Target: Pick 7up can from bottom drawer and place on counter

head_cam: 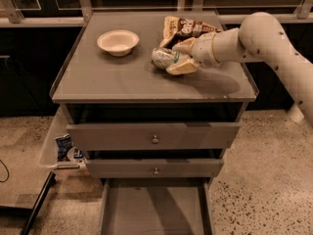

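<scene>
The 7up can (164,57), silvery with green markings, lies on its side on the counter (117,82), right of the middle. My gripper (180,56) is over the counter and is opening around the can, one finger above it and one below. The white arm reaches in from the right. The bottom drawer (154,210) is pulled open at the foot of the cabinet and its flat grey floor is bare.
A white bowl (118,41) stands on the counter at the back left. A brown-and-yellow chip bag (188,27) lies just behind the gripper. The two upper drawers with round knobs (155,139) stand slightly out. A clear bin with packets (66,148) sits left of the cabinet.
</scene>
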